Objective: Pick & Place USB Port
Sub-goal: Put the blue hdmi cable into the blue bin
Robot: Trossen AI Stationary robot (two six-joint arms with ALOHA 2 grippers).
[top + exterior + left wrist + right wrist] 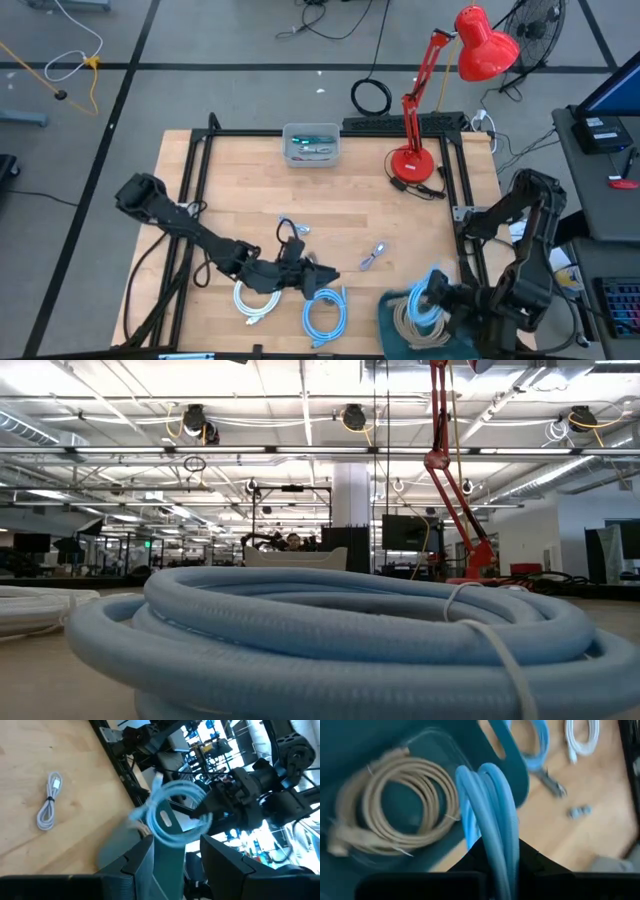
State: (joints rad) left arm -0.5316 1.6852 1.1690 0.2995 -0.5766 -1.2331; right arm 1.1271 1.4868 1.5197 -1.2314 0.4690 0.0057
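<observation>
My right gripper [495, 847] [440, 298] is shut on a coiled light-blue cable [487, 795] [172, 815] over a teal bin [390, 312] at the table's near right. A beige cable coil [400, 805] lies in that bin. My left gripper [182, 857] [322, 274] is open near the table's near middle, pointing toward the bin and touching nothing. Just beyond it toward the near edge, a second blue coil [325, 312] [330, 630] lies flat on the table, with a white coil [254, 300] to its left. My right gripper pinches several loops of the light-blue coil [492, 832] together between its two fingers. The coil stands on edge past the fingertips, lifted clear above the bin's open top [165, 827].
A small grey bundled cable [373, 256] [49, 806] and another small cable [291, 230] lie mid-table. A clear bin [312, 146] with items sits at the far edge, and a red desk lamp [412, 160] stands far right. A black frame [195, 160] borders the wooden top.
</observation>
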